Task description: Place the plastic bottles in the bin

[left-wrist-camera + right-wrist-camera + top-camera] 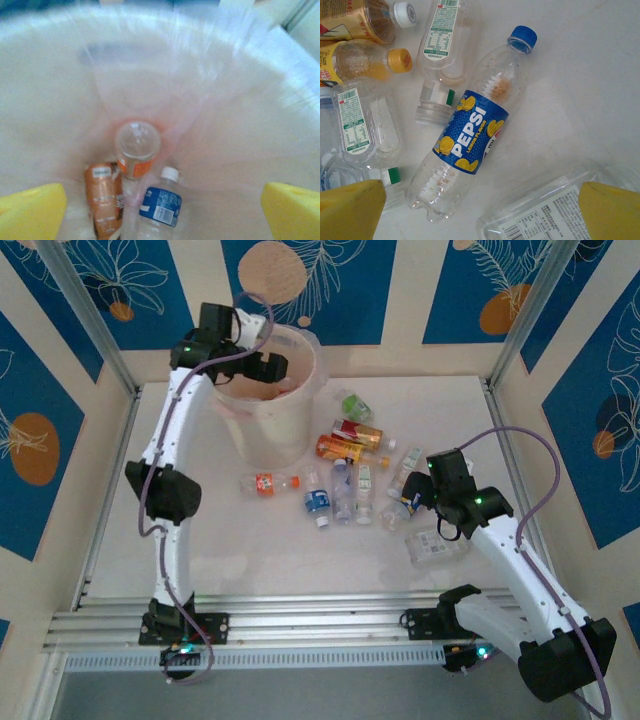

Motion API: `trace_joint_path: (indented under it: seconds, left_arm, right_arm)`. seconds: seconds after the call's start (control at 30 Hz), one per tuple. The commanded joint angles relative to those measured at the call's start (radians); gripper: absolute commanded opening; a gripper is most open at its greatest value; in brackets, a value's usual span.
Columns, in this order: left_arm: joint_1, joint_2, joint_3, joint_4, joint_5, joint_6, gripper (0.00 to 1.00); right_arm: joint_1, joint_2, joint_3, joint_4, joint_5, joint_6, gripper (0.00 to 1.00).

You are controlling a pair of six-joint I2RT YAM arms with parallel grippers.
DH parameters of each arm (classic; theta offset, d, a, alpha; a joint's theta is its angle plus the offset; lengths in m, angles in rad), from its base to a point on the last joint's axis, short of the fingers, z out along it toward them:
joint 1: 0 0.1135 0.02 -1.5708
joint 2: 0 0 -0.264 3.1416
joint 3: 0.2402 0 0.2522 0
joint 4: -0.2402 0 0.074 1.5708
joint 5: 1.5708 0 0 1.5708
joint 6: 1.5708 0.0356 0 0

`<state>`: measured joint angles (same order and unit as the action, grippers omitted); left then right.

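Note:
The pale pink-white bin (250, 425) stands at the back left of the table. My left gripper (262, 368) hangs open over its mouth. Looking down inside, I see three bottles on the liner: a clear one with an orange label (137, 147), an orange-brown one (103, 197) and a blue-labelled one (160, 202). Nothing sits between the yellow fingertips (30, 210). My right gripper (414, 494) hovers open above a clear Pepsi bottle with a blue label (470, 130) lying on the table. A flattened clear bottle (555, 215) lies beside its right fingertip (610, 210).
Several more bottles lie scattered mid-table: a clear one with an orange label (270, 482), a blue-labelled one (318, 500), orange ones (345, 448), a red one (357, 430), a green one (353, 405) and a crushed clear one (435, 545). Metal frame posts (515, 330) flank the table.

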<state>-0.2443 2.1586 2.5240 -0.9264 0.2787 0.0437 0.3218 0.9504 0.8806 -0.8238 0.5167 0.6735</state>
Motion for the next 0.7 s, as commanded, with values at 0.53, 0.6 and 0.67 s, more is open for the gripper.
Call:
trace_joint_path:
  seconds: [0.53, 0.6, 0.67]
  left_arm:
    - [0.001, -0.521, -0.487, 0.21, -0.071, -0.202, 1.0]
    - [-0.003, -0.625, -0.641, 0.285, -0.103, -0.226, 1.0]
    - [-0.01, -0.728, -0.781, 0.354, -0.144, -0.242, 1.0]
  right_arm:
    - [0.006, -0.07, -0.036, -0.014, 0.043, 0.018, 0.99]
    - [0.006, -0.071, -0.036, -0.015, 0.05, 0.023, 0.99]
    - [0.006, -0.071, -0.037, -0.013, 0.058, 0.029, 0.99]
